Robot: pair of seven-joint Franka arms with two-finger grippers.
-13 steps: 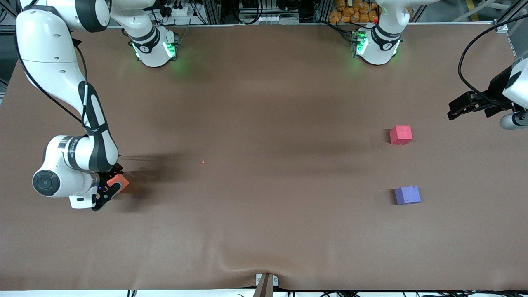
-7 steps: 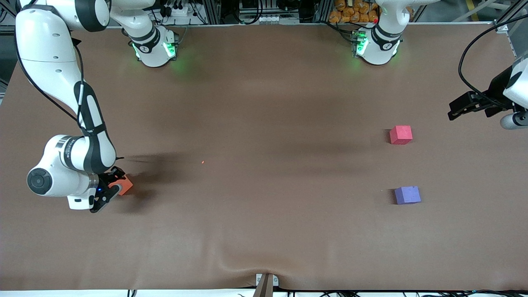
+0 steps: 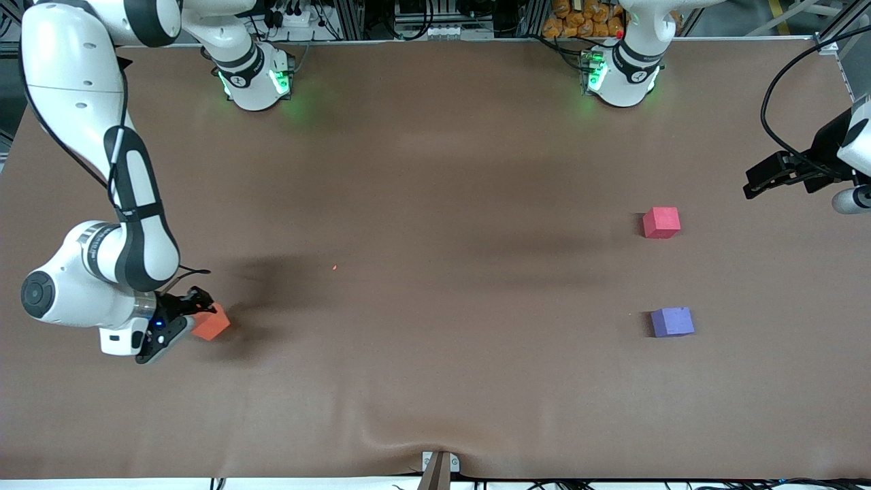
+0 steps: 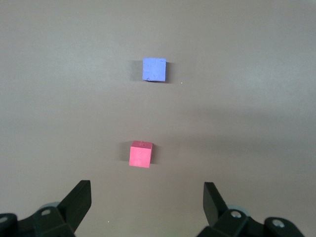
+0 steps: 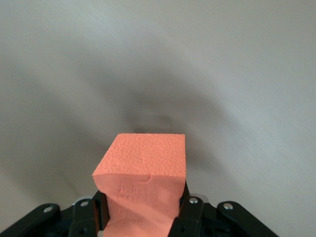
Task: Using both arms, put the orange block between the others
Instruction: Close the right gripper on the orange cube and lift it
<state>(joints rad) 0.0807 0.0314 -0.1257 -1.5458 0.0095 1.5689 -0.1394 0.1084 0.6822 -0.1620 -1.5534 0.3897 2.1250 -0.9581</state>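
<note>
My right gripper (image 3: 194,314) is shut on the orange block (image 3: 210,322), held just above the table at the right arm's end; the foam bulges, squeezed between the jaws, in the right wrist view (image 5: 143,168). The pinkish-red cube (image 3: 661,222) and the purple-blue cube (image 3: 672,321) rest toward the left arm's end, the purple-blue one nearer the front camera. My left gripper (image 3: 755,182) hangs open in the air by the table's edge at that end. Its wrist view shows the pinkish-red cube (image 4: 141,154) and the purple-blue cube (image 4: 154,69) past its wide-apart fingers (image 4: 79,200).
The brown table cover (image 3: 435,272) has a raised wrinkle near its front edge. A small metal bracket (image 3: 439,465) sits at the middle of that edge. Cables and equipment line the table's edge by the arm bases.
The right gripper closed on the orange block and lifted it, carrying it slightly toward the front camera and toward the table's middle. The left arm drifted a little outward.
</note>
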